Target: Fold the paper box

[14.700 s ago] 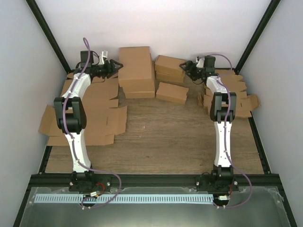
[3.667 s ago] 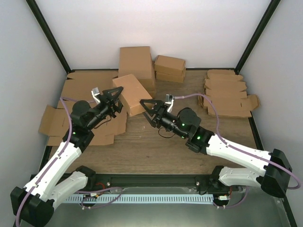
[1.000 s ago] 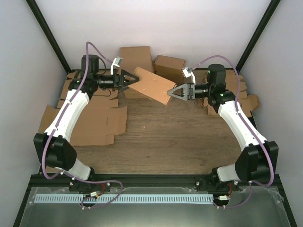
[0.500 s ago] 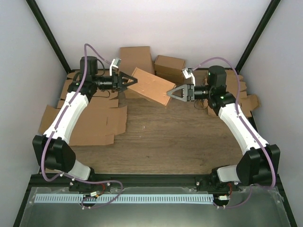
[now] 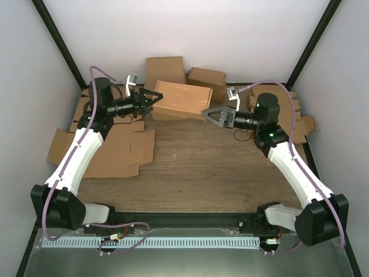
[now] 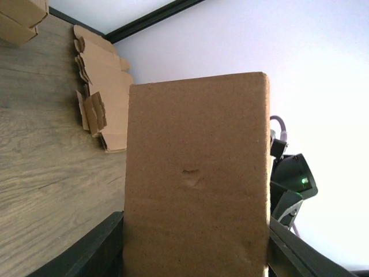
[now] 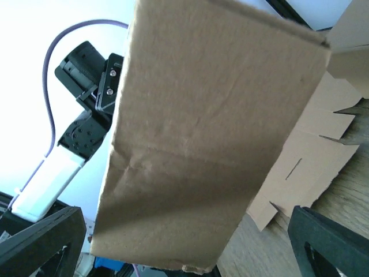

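Note:
The paper box (image 5: pixel 181 99) is a closed brown cardboard box held in the air above the back of the table, nearly level. My left gripper (image 5: pixel 153 99) is shut on its left end. In the left wrist view the box (image 6: pixel 196 173) fills the gap between my fingers (image 6: pixel 104 248). My right gripper (image 5: pixel 212 113) is open at the box's right end. In the right wrist view the box (image 7: pixel 213 133) hangs between the spread fingers (image 7: pixel 40 242), with gaps on both sides.
Large flat cardboard sheets (image 5: pixel 109 144) lie on the left of the table. A stack of flat die-cut pieces (image 5: pixel 288 109) lies at the right. Big folded boxes (image 5: pixel 164 69) and smaller ones (image 5: pixel 206 78) stand against the back wall.
The box has turned from tilted to nearly level and shifted slightly back. The left arm has drawn back to the left, and the right gripper has stayed at the box's right end.

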### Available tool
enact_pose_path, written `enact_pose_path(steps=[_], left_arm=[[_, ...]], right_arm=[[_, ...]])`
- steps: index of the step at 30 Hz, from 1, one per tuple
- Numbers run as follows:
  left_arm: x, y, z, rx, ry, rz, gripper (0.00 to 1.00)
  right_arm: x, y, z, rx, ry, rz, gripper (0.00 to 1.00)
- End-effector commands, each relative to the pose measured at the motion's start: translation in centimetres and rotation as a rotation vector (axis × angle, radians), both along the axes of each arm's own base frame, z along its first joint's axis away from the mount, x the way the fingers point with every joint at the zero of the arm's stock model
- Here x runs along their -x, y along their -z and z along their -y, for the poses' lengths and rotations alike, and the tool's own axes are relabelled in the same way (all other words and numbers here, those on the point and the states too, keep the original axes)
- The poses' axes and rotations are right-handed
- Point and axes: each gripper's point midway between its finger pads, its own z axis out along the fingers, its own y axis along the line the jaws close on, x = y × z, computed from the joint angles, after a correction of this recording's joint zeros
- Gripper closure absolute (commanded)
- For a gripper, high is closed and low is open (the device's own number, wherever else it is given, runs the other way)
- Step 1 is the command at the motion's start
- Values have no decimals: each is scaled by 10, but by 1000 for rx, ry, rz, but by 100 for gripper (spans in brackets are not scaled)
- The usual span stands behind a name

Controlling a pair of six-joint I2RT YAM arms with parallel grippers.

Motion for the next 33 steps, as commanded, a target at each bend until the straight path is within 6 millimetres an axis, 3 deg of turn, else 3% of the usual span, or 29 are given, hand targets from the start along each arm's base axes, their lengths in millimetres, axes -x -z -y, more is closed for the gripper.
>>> enact_pose_path(steps=[1, 5, 12, 15, 17, 20, 21, 27, 33], left_arm=[[3, -16, 1, 54, -33, 10, 55], [4, -12, 2, 51, -38, 1, 55], [3, -7, 3, 41, -40, -2, 54], [2, -6, 2, 33, -47, 2, 48], [0, -2, 1, 19, -57, -5, 38], [-3, -1, -5, -38, -102, -1, 6], [-5, -2, -10, -73, -139, 11, 1], [-16, -7, -42, -236, -314, 78, 0], [-15, -2, -60, -344, -393, 133, 0]], right_arm=[[-5, -19, 0, -67, 97, -6, 0], [-2, -27, -3, -122, 107, -30, 1], [-2, -29, -5, -132, 110, -52, 28], [-3, -27, -5, -134, 120, -68, 37], [-6, -25, -3, -132, 137, -79, 40], [-9, -22, -3, -127, 151, -89, 42], [-11, -21, -3, -124, 155, -90, 42], [-34, -10, 3, -107, 172, -114, 43], [-65, -7, 41, -92, 275, -109, 43]])
